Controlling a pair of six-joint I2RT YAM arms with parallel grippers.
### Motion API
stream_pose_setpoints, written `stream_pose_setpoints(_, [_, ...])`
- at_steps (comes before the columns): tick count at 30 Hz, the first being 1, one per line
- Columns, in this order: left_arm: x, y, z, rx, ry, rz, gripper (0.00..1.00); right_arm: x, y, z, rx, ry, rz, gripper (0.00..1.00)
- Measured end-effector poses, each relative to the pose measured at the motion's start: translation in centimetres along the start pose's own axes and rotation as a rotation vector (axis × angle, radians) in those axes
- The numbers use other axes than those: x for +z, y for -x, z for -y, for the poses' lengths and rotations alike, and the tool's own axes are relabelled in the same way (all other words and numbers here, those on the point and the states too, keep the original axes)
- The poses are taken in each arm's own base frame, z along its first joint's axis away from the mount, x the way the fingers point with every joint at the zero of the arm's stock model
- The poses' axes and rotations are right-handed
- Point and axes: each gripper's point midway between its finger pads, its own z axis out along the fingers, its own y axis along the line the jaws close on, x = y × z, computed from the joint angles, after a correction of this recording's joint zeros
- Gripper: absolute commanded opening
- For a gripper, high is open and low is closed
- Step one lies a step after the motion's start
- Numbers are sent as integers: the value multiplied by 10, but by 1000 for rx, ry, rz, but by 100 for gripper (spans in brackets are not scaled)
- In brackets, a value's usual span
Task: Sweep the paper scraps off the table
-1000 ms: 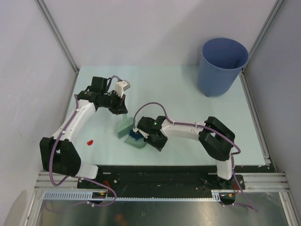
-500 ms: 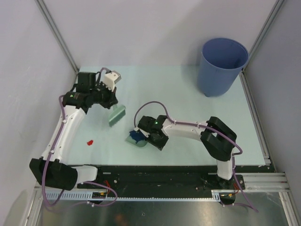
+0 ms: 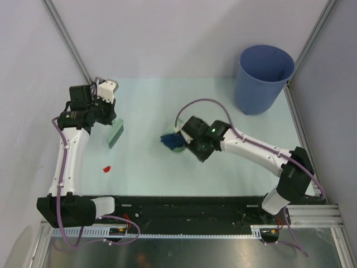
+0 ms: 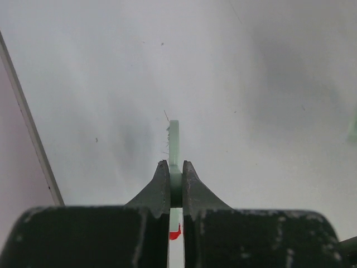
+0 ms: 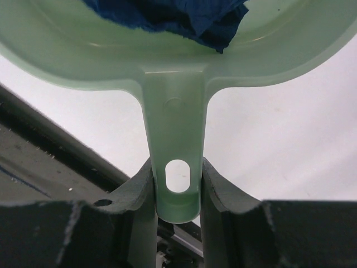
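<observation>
Bucket (image 3: 263,78) sits in the worktop's (image 3: 167,100) far right corner. Right end effector (image 5: 177,167) clamps the dustpan (image 5: 167,67) handle, dark blue scraps (image 5: 167,14) inside. Left end effector (image 4: 175,167) pinches the brush (image 4: 174,139), with the red scrap (image 3: 106,167) lying apart on the near side.

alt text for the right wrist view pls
The right gripper is shut on the handle of a pale green dustpan, which holds a dark blue paper scrap. The pale table shows behind it.

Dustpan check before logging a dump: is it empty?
No, a dark blue paper scrap sits inside the dustpan in the right wrist view.
</observation>
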Motion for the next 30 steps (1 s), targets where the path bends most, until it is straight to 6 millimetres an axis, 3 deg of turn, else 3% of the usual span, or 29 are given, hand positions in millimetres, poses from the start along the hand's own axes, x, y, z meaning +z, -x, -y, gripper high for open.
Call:
stream_pose_setpoints(4, [5, -12, 1, -3, -4, -31, 0, -25, 9, 53, 129, -78, 33, 0])
stream_pose_setpoints(12, [7, -14, 3, -6, -15, -34, 0, -105, 29, 196, 445, -337, 219, 0])
stream_pose_setpoints(15, [7, -14, 3, -5, -15, -34, 0, -147, 20, 259, 566, -462, 302, 0])
stream_pose_setpoints(20, [8, -17, 3, -6, -17, -38, 0, -210, -4, 346, 698, -686, 390, 0])
stream_pose_setpoints(24, [10, -20, 4, -7, -22, -47, 0, -242, -18, 399, 640, -930, 346, 0])
stream_pose_setpoints(30, [10, -20, 7, -3, -37, -43, 0, -248, -41, 448, 301, -1269, 17, 0])
